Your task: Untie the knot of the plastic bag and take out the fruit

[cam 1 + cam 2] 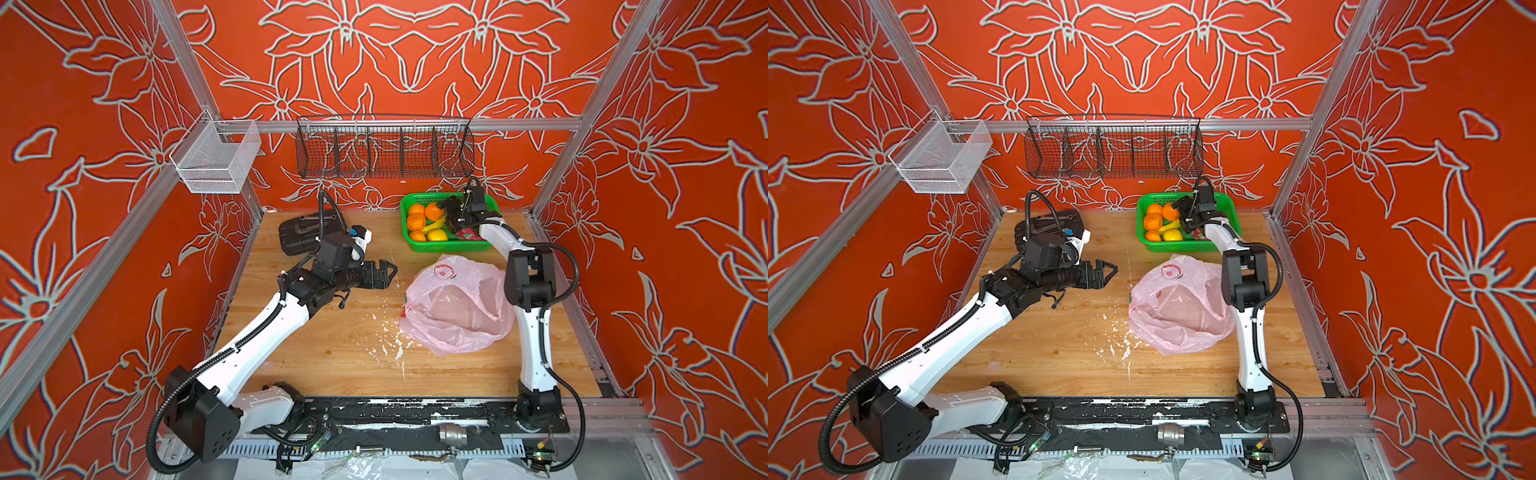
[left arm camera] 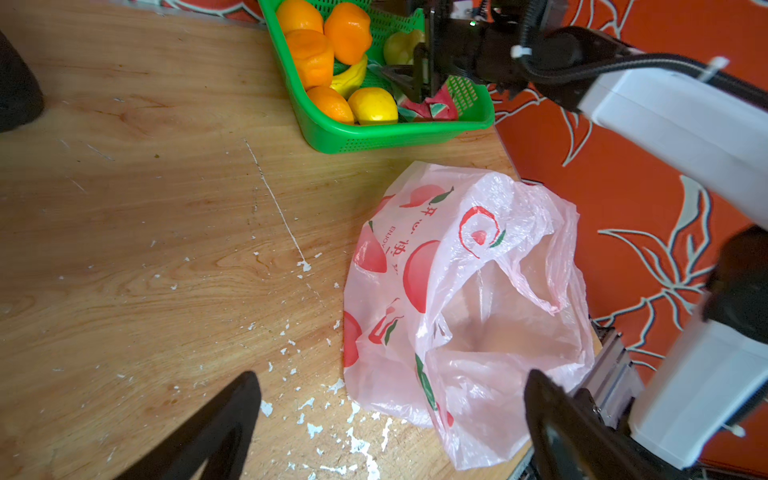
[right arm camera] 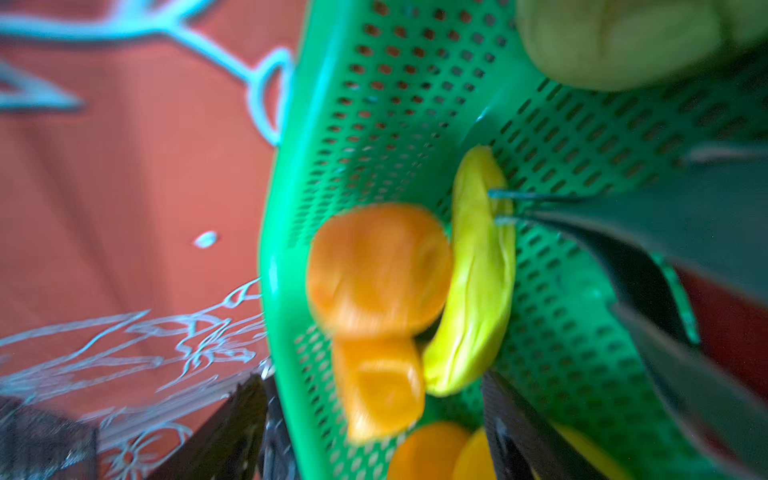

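Right of centre on the scuffed wooden tabletop (image 1: 332, 340), a thin, crinkly, translucent pale-pink plastic bag (image 1: 457, 307) with red fruit prints lies slumped, mouth gaping.
Round orange and yellow toy fruit (image 1: 415, 221) sits in the perforated green plastic basket (image 1: 449, 248) just above it; the black right gripper (image 1: 448, 215) hangs over them, jaws spread, grasping nothing. At mid-frame the left gripper (image 1: 392, 274) is spread wide and empty.

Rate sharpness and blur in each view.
Both top views: sharp and evenly lit. Left wrist: crisp on the plastic bag and green basket. Right wrist: blurred throughout; an orange smears, the banana is soft.
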Motion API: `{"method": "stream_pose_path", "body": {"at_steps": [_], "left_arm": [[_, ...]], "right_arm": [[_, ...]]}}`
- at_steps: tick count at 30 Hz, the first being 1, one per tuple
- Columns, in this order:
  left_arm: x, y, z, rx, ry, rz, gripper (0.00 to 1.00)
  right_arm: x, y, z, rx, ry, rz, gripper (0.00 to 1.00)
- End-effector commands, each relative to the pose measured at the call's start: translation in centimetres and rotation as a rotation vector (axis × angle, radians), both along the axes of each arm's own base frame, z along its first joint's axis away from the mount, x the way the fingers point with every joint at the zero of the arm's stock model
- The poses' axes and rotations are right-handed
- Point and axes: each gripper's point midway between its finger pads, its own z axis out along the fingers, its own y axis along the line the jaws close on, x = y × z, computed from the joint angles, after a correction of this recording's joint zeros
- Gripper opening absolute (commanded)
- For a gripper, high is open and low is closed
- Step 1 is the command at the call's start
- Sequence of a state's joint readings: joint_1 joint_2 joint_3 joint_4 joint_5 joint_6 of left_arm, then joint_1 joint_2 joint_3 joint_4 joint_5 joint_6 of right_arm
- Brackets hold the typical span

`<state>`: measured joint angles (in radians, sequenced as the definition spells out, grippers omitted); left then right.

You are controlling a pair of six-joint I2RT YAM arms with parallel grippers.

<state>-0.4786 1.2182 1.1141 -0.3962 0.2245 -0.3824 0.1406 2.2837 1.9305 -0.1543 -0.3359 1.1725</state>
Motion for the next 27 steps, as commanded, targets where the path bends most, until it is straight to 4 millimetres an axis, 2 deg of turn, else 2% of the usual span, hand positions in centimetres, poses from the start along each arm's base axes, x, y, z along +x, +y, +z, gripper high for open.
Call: {"method": "stream_pose_path", "body": {"at_steps": [1, 5, 9, 11, 14, 18, 20, 24, 27], "left_arm": [[0.7, 1.9, -0.2, 0.068, -0.034, 0.077, 0.98], [1.5, 3.2, -0.6, 0.137, -0.074, 0.121, 0.98], [1.9, 4.8, -1.3, 0.21, -0.117, 0.173, 0.98], [2.0, 6.1, -1.8, 0.27, -0.14, 0.211, 0.98], [1.9, 8.7, -3.0, 0.365, -0.173, 0.3, 0.98], [1.5, 12.4, -4.6, 0.432, -0.214, 0.451, 0.98], [1.2, 14.0, -5.3, 0.465, -0.233, 0.507, 0.98], [0.8, 17.1, -7.1, 0.57, -0.271, 0.587, 0.98], [0.4, 20.0, -8.7, 0.652, -0.248, 0.653, 0.98]], "right_arm": [[-1.9, -1.0, 6.9, -0.04, -0.185, 0.037, 0.83], [-6.2, -3.4, 9.4, -0.136, -0.231, 0.049, 0.85], [-11.5, -6.3, 11.9, -0.361, -0.292, 0.045, 0.87], [-14.3, -8.1, 12.3, -0.489, -0.299, 0.021, 0.89], [-19.0, -11.9, 11.9, -0.678, -0.276, -0.088, 0.91], [-25.2, -17.8, 8.8, -0.882, -0.193, -0.293, 0.96], [-27.5, -20.0, 6.8, -0.915, -0.131, -0.348, 0.97], [-30.0, -23.0, 1.7, -0.892, 0.009, -0.4, 0.97], [-30.8, -24.1, -2.0, -0.897, 0.091, -0.411, 0.95]]}}
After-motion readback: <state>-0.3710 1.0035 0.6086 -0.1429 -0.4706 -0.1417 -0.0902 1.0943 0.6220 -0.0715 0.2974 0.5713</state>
